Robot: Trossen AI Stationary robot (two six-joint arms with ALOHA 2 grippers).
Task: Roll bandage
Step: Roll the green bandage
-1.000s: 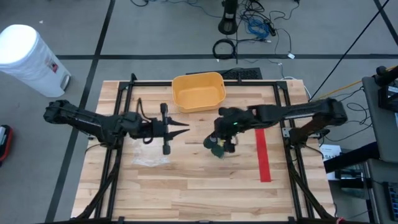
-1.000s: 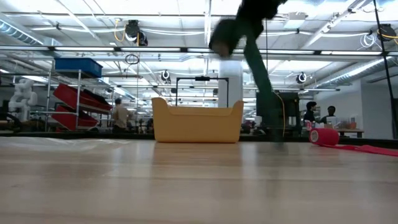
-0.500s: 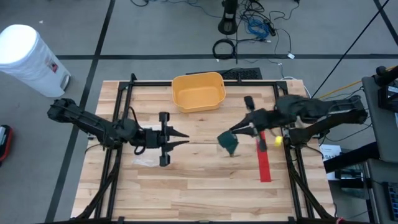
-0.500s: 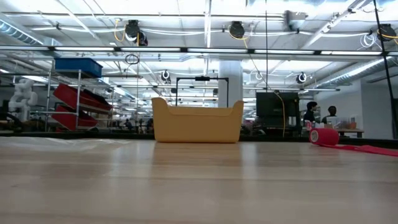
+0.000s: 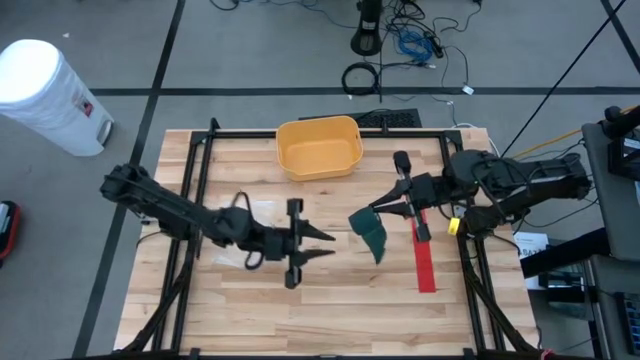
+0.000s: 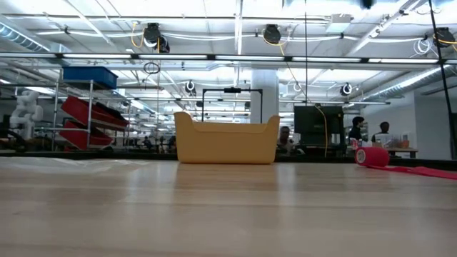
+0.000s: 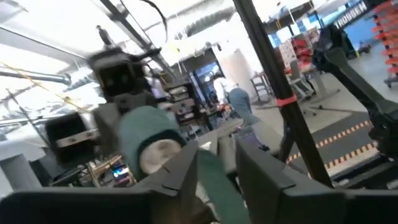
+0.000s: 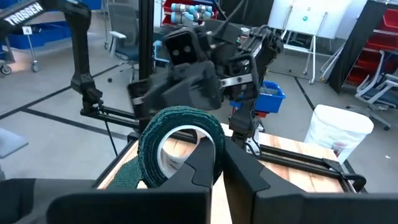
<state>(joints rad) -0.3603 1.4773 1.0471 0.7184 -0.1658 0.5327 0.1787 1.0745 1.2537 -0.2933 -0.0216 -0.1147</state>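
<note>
1. Right gripper (image 5: 373, 211) clenched on green bandage roll (image 8: 177, 146), just right-front of yellow bin (image 5: 320, 146).
2. Left gripper (image 5: 328, 244) fingers parted, empty, front of bin, left of the roll.

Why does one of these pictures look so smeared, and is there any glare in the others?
Left wrist view: streaked with motion blur, the green bandage roll and the room behind both soft. Right wrist view: sharper, the roll clear between the dark fingers. Low view: bright ceiling lights glare overhead; the near table is out of focus, the yellow bin crisp. High view: evenly lit, soft shadows.
</note>
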